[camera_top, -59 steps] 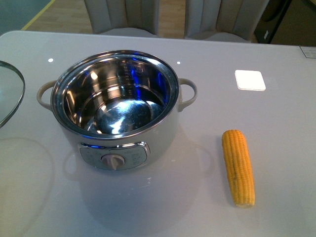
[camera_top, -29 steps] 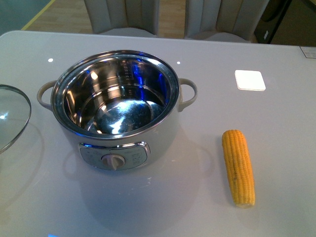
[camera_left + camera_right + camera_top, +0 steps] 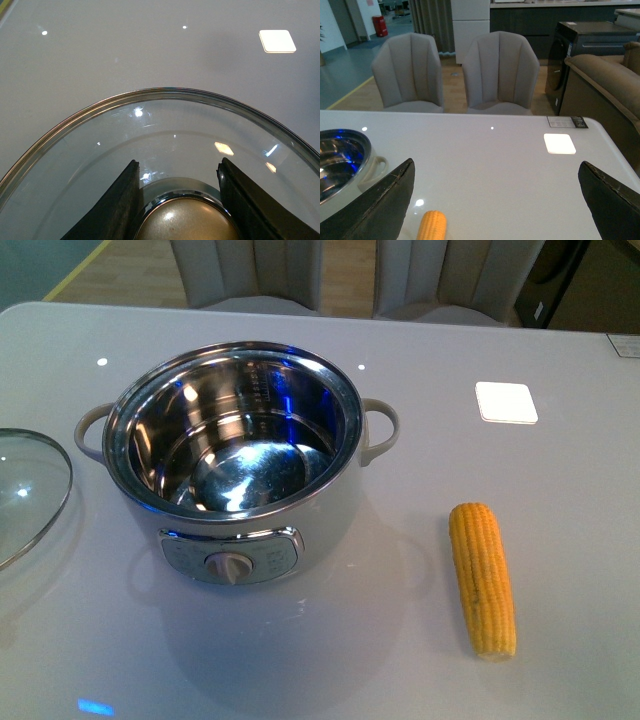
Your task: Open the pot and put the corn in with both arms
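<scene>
- Pot (image 3: 235,455) left of centre on the tabletop (image 3: 560,490), uncovered, dial facing near.
- Corn (image 3: 483,578) flat on the tabletop, right of the pot and well apart from it, lying lengthwise near to far.
- Glass lid (image 3: 25,490) at the left edge, beside the pot, not touching it.
- Left claw (image 3: 178,162) clamped on the lid's brass-coloured knob (image 3: 187,222), one finger on each side.
- Right claw (image 3: 496,170) spread wide, gripping nothing, above the tabletop on the near side of the corn.

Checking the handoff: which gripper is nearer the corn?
Right. The right gripper is open, the corn showing between its fingers; the left gripper clamps the lid knob, across the pot from the corn.
</scene>
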